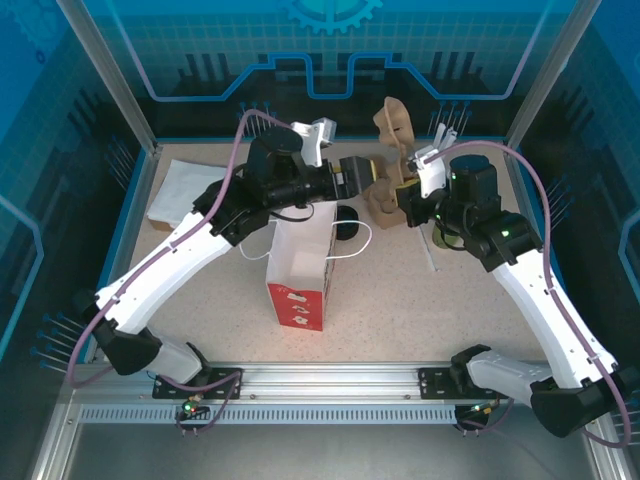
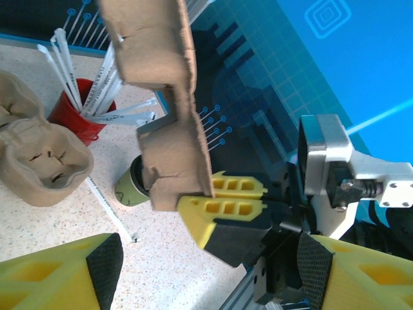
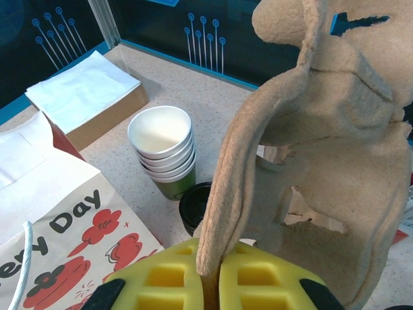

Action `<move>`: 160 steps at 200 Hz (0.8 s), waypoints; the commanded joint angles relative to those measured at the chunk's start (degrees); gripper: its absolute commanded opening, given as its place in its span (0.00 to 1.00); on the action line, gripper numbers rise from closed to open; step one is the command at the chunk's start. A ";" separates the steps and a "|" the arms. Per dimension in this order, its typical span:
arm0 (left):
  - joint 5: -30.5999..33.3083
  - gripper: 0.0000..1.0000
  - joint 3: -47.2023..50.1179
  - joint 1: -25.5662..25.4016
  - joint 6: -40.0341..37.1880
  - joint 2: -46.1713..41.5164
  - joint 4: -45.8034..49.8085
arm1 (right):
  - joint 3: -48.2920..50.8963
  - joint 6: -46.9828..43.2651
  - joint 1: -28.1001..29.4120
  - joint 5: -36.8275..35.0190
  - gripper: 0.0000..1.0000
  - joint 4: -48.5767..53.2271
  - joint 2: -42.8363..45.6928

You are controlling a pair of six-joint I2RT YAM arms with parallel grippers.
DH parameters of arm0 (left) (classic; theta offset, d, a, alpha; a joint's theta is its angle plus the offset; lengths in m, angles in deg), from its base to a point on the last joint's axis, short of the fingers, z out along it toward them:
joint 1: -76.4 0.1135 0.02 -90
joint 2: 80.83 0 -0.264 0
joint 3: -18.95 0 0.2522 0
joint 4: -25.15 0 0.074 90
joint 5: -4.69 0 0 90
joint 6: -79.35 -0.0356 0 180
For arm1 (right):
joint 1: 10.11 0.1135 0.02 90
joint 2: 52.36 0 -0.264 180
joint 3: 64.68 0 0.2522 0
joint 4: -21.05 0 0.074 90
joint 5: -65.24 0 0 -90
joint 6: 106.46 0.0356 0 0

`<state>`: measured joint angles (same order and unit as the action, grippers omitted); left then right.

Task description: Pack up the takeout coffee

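Yellow fingers of the right claw [image 3: 210,274] sit closest, pinched tight on the lower edge of a cardboard cup tray [image 3: 322,129], holding it up off the table [image 1: 400,300]. Left claw [image 2: 206,268]: jaws wide apart, nothing between them, pointed at that raised tray from close by. Takeout coffee [image 3: 195,208]: upright on the table with its black lid on, near the straws, not in the paper bag [image 1: 300,262]. Progress, my reading: early. The bag stands upright and looks ready. No cup is seated in the raised tray, and none can be seen in the bag. Left to do: get the coffee into the tray or the bag; I cannot tell which is meant to come first. Materials: the tray is moulded pulp, tan and fuzzy, with ragged slots and soft rounded pockets. A second tray [image 2: 39,161] lies flat on the table. The bag is smooth white paper with a red base, a red flower print and a thin white cord handle. The lid is round, black plastic. The stacked cups are white inside and olive-green outside, with rolled rims. Napkins [image 3: 80,90] make a flat white pile, and a red cup of straws [image 2: 82,113] stands near the second tray. The tabletop is pale and speckled.
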<state>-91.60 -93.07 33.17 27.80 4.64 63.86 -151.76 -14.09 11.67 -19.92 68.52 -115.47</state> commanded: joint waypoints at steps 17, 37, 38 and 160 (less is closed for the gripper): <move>-2.19 0.71 -6.08 -0.99 -0.83 4.82 -2.40 | 1.34 2.09 1.07 2.93 0.08 -2.62 1.65; -2.09 0.68 -8.85 -1.36 -1.09 7.54 -1.48 | 1.76 2.59 1.07 3.25 0.08 -2.82 2.45; -2.08 0.68 -9.00 -1.35 -1.05 7.66 -1.44 | 1.77 2.57 1.07 3.25 0.08 -2.75 2.46; -2.77 0.44 -16.46 -2.09 -0.66 15.74 1.96 | 1.78 3.45 1.41 4.38 0.08 -2.86 3.59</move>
<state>-93.15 -107.21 31.62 27.94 19.66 64.95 -150.36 -11.29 11.76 -16.73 67.10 -112.21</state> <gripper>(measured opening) 0.455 0.084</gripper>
